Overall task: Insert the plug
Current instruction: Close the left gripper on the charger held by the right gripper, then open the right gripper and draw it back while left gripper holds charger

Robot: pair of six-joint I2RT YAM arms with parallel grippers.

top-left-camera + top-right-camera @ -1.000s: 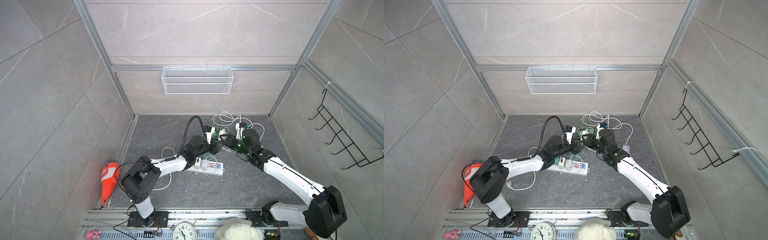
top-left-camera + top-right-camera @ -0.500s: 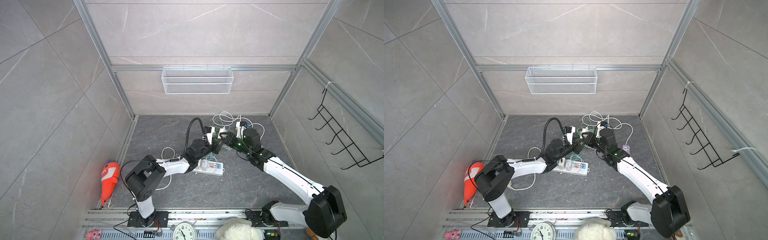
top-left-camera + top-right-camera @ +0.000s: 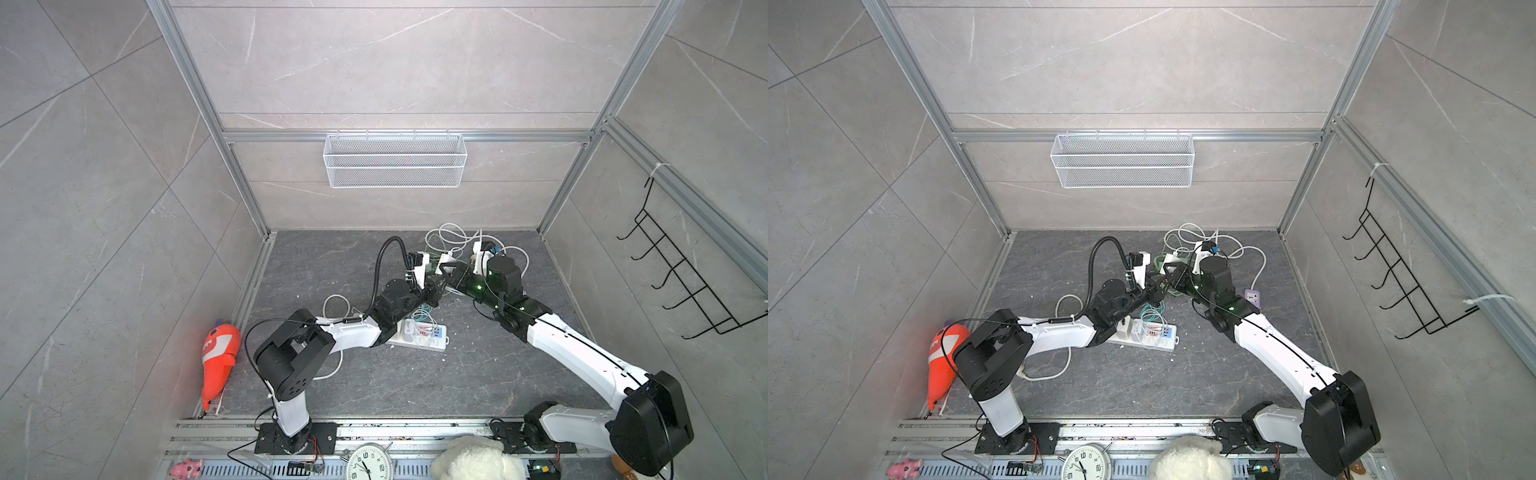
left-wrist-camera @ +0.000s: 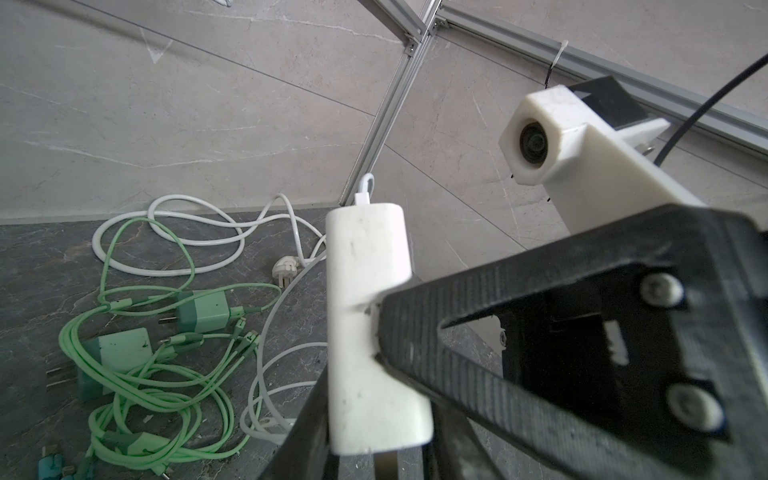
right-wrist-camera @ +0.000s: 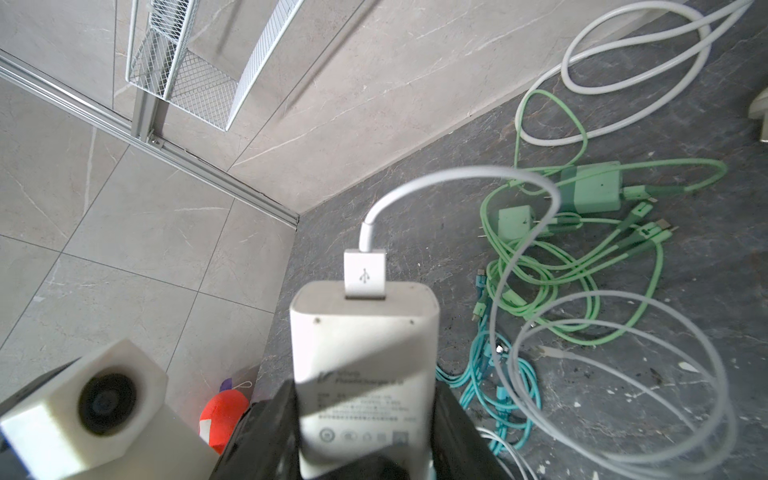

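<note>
The plug is a white charger block with a white USB cable in its end. It hangs in the air above the dark floor, between the two arms. My right gripper is shut on its printed end, one finger on each side. In the left wrist view my left gripper is closed on the plug's lower end, with a right finger crossing in front. Both top views show the grippers meeting there. The white power strip lies below, partly under the left arm.
Green chargers and cables, teal cables and a white cable coil litter the back floor. A purple adapter lies right of the arms, and an orange toy by the left wall. A wire basket hangs on the back wall.
My left gripper has moved up to the plug and closed its jaws on it. The right gripper has kept its hold and hardly moved.
</note>
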